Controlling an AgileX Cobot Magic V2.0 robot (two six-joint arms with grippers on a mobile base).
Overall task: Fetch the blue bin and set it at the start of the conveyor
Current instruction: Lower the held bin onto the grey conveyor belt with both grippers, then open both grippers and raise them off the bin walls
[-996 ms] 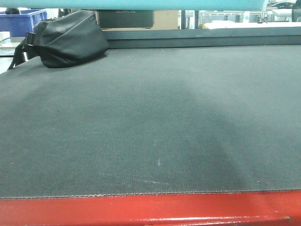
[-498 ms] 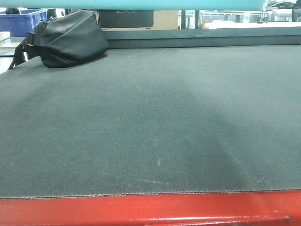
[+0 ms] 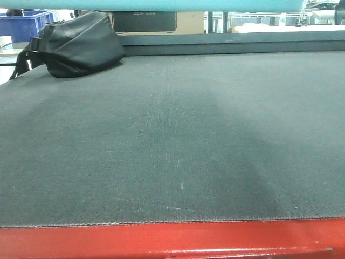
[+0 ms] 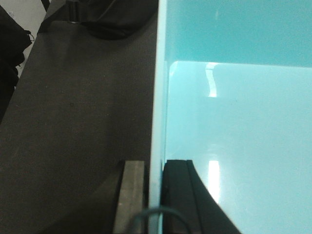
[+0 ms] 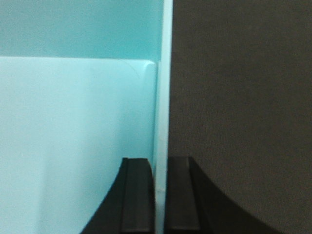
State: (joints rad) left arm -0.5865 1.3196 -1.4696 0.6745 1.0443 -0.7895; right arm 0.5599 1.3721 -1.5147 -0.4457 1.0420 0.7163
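Observation:
The pale cyan blue bin (image 3: pixel 178 4) shows as a strip along the top of the front view, held above the dark textured belt of the conveyor start (image 3: pixel 178 140), whose red frame edge (image 3: pixel 161 240) runs along the bottom. In the left wrist view my left gripper (image 4: pixel 155 168) is shut on the blue bin's (image 4: pixel 239 122) left wall, one finger inside and one outside. My right gripper (image 5: pixel 159 165) is shut on the blue bin's (image 5: pixel 73 112) right wall the same way. Belt lies below both walls.
A black bag (image 3: pixel 75 46) with a strap lies at the belt's far left; the left wrist view also catches this black bag (image 4: pixel 112 19). A dark blue bin (image 3: pixel 24 24) stands behind it. Boxes and shelving sit beyond the belt's far edge.

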